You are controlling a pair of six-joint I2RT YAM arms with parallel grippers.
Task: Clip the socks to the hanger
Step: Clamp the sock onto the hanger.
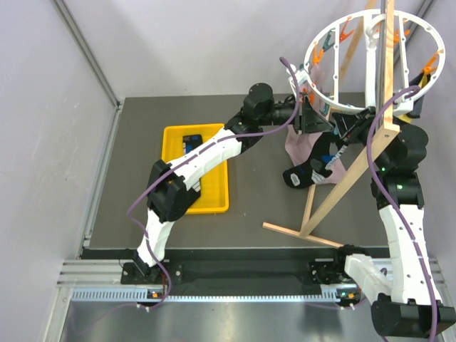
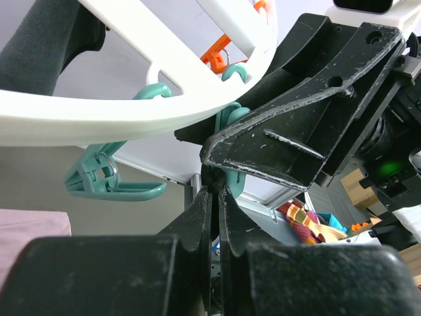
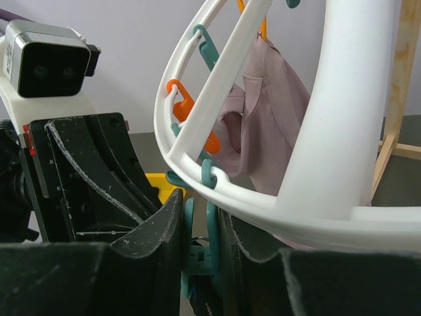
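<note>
Right tool (image 3: 199, 220) narrow, squeezing a teal clip (image 3: 196, 260) under the hanger (image 3: 309, 171) rim, lower centre. Left tool (image 2: 214, 192) pinched shut; cannot tell on what. Black sock (image 1: 298, 176) right of centre, beside pink cloth (image 1: 298, 142).

The hanger (image 1: 370, 68), a large white ring with spokes, stood tilted at the far right on a light wooden frame (image 1: 299, 234) whose foot lay on the tabletop. Orange clips (image 1: 347, 32) and teal ones hung around its rim, and one teal clip (image 3: 197, 260) hung under the rim's low near edge. One sock (image 1: 305, 173), black with white and blue patches, drooped below the ring, its toe down by the tabletop. The other sock (image 1: 191, 139), black with blue marks, lay partly hidden in the yellow tray (image 1: 214, 199), well apart from the ring.
</note>
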